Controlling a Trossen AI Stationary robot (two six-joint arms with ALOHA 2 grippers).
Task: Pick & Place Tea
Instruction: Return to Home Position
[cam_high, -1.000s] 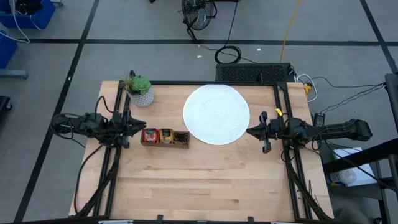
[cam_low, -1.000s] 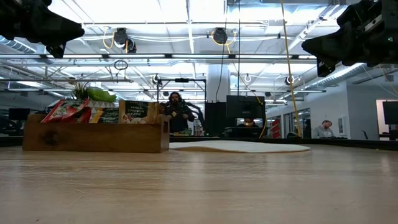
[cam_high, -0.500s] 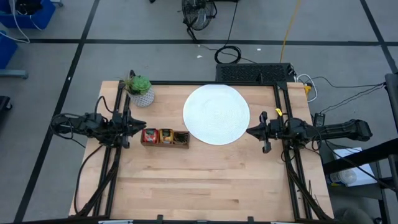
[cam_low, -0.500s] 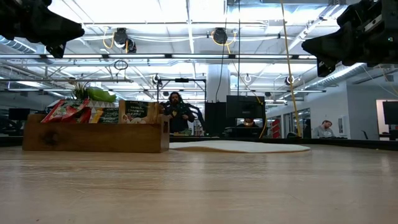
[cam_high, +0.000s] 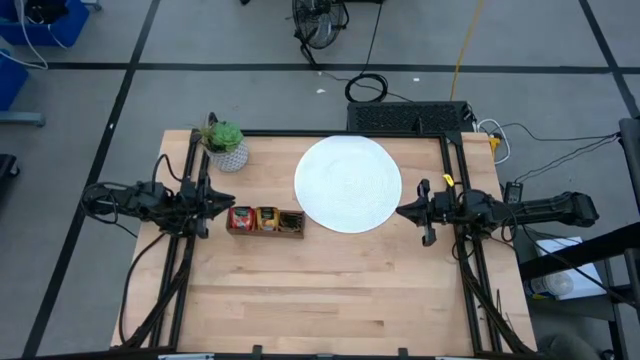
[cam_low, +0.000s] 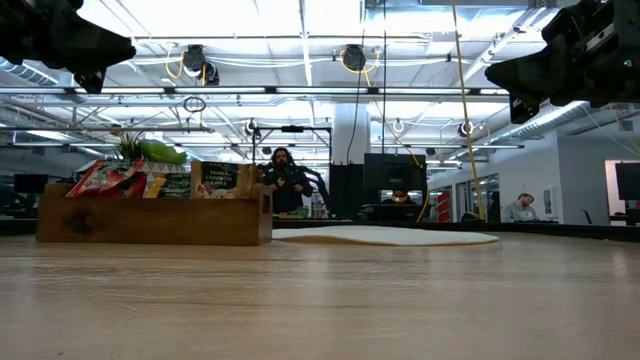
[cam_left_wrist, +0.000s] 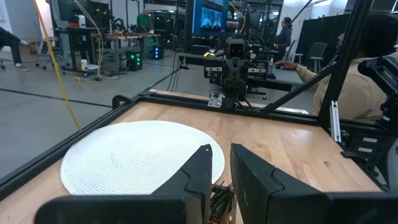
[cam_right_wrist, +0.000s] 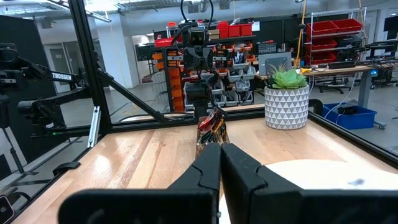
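Sorting done, arms parked: the tea (cam_high: 241, 217) sits packed in the tray (cam_low: 150, 222) on the surface (cam_high: 330, 290), just beside the bare white disc (cam_high: 348, 183). The step in hand appears to be the return to rest, and it looks all but complete, with the arms drawn up at opposite edges. The left claw (cam_high: 230, 199), near the tray's end, is parted by a narrow slit and grips nothing. The right claw (cam_high: 400, 211), just off the disc's rim, is clenched on nothing. No sachet shows loose, so the next move likely calls only for settling in place.
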